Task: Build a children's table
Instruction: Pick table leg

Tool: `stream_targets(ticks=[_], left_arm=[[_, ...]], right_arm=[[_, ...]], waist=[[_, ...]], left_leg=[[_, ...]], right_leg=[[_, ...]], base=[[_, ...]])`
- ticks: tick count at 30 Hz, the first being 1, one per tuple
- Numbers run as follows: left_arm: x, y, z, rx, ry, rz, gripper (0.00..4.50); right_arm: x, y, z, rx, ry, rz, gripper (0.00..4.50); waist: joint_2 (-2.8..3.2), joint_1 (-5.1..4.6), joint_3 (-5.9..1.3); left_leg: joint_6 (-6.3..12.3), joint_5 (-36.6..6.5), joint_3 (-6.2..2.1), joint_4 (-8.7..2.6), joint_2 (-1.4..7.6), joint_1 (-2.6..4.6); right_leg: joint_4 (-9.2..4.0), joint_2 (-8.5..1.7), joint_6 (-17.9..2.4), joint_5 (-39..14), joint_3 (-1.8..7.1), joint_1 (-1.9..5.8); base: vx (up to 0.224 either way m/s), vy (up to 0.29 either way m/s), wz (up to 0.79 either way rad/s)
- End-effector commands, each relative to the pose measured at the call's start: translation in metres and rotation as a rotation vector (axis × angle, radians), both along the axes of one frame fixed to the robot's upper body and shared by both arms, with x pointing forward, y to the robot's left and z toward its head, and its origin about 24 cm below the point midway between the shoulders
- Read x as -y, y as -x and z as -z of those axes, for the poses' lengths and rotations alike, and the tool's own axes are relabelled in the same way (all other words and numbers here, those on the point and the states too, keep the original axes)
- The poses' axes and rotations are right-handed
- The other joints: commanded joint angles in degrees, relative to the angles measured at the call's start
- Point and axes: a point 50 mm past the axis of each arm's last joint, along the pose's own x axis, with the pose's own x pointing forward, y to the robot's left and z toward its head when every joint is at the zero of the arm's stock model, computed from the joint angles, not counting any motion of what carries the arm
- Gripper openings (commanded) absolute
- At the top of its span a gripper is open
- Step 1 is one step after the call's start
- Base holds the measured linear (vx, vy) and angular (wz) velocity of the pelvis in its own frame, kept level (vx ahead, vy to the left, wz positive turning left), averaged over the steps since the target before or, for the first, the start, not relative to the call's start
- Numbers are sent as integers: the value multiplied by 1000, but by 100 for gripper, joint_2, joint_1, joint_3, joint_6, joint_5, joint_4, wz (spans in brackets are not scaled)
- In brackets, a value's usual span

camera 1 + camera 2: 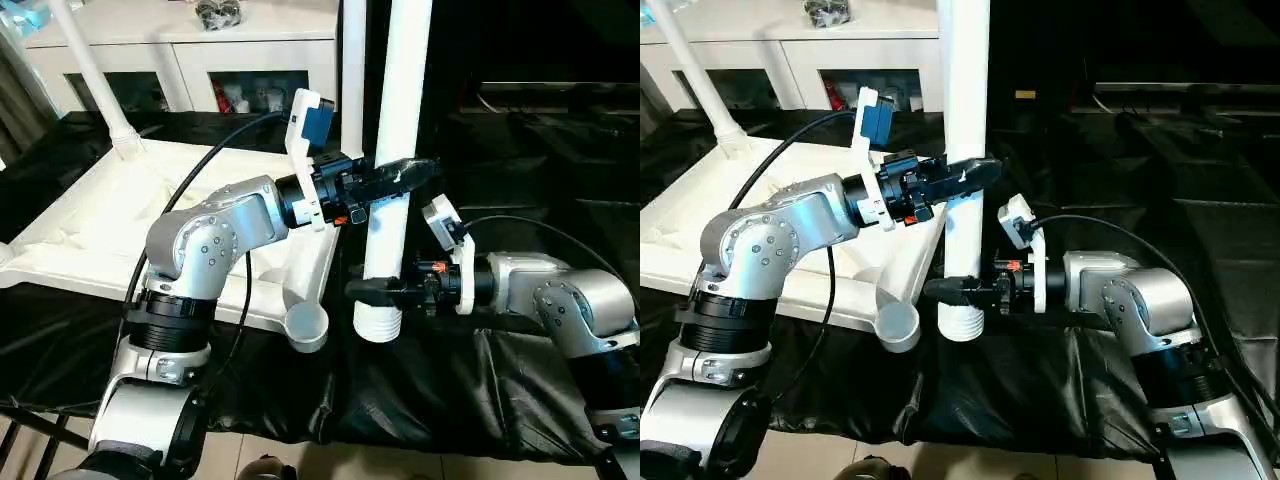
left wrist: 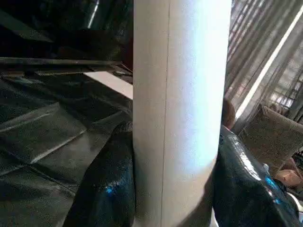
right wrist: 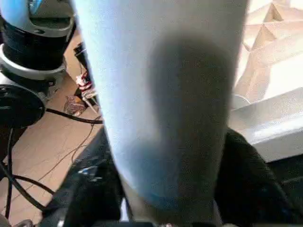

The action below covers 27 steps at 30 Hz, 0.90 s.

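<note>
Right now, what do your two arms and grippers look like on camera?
Both arms have silver, rounded forearm shells with black joint rings. The left arm carries a white bracket with a blue module at its wrist, and a black cable loops over it. The right arm has a white wrist bracket and its own black cable. The left gripper and right gripper each have glossy black fingers, with small orange marks at the base.

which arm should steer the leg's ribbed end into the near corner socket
Right, probably. The right gripper grips the leg just above its ribbed end, level with the corner socket beside it. The left gripper holds higher up, better for steadying.
</note>
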Motion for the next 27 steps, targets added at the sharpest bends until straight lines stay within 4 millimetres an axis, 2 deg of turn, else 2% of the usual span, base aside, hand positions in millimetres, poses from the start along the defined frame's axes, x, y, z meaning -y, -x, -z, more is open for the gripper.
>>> stream_targets(ticks=[1,2,9,10,16,22,27], left_arm=[[6,4,-6,18,-7,63,179],[6,4,-7,18,-7,63,179],[6,3,-6,24,-15,59,179],[7,1,-6,3,-7,47,235],[3,-5,-14,81,10,-23,287],[-9,-8,-22,156,46,-172,289],[-32,3,0,151,-67,-209,289]], right_arm=[[6,-4,-6,50,6,40,222],[6,-5,-5,55,9,41,209],[6,-3,-2,54,21,28,195],[6,-3,-2,57,19,29,194],[4,-7,-2,93,-9,89,193],[4,-16,-10,152,-88,250,191],[12,-8,-15,182,-117,321,191]], waist=[[-111,19,-424],[-113,18,-422],[-115,16,-421],[-122,17,-423],[-119,17,-422],[-97,5,-430],[-103,1,-429]], left_leg=[[166,-674,-108,-419,245,105],[166,-685,-108,-421,245,106],[181,-688,-106,-420,243,106],[187,-681,-105,-419,243,108],[184,-673,-110,-425,243,102],[156,-660,-120,-439,256,104],[154,-625,-113,-454,252,105]], right_leg=[[-414,-345,-1365,-925,188,313],[-416,-345,-1364,-936,188,312],[-420,-346,-1373,-930,189,313],[-420,-344,-1370,-930,190,311],[-430,-349,-1348,-943,187,310],[-417,-351,-1350,-834,185,313],[-402,-340,-1229,-862,189,303]], base=[[0,0,0],[0,0,0],[0,0,0],[0,0,0],[0,0,0],[0,0,0],[0,0,0]])
